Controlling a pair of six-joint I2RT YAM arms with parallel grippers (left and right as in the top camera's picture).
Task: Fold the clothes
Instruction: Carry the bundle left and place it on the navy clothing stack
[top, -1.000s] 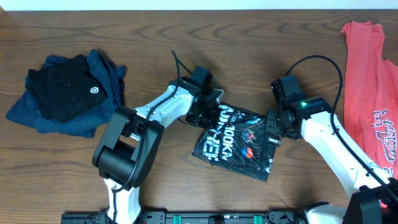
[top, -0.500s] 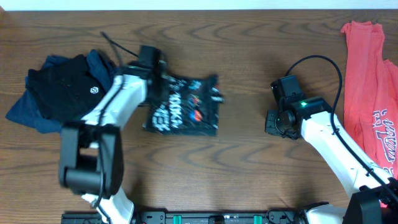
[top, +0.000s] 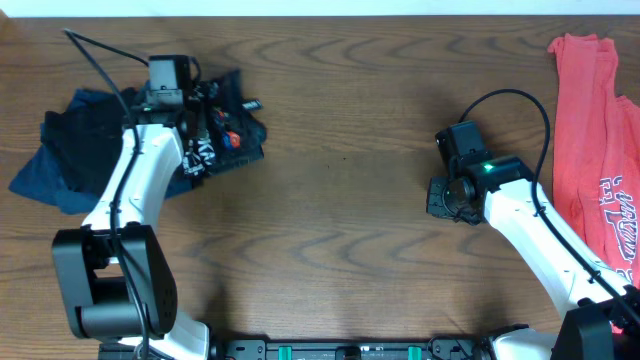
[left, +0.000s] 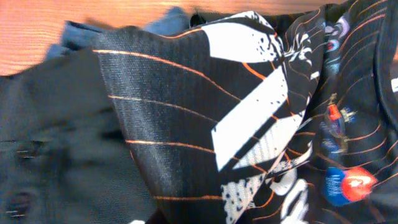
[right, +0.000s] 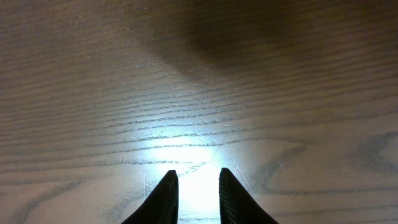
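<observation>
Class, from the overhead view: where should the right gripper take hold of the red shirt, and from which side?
Probably best pinch the red shirt along its long edge facing the table's middle, coming from that side with the open right gripper: it lies flat, lengthways, and that edge is nearest.

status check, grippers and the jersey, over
Left gripper shut on the black jersey, jersey bunched against the dark clothes pile. Right gripper slightly open, empty, over bare table. Red shirt lies far right, clear of both.
</observation>
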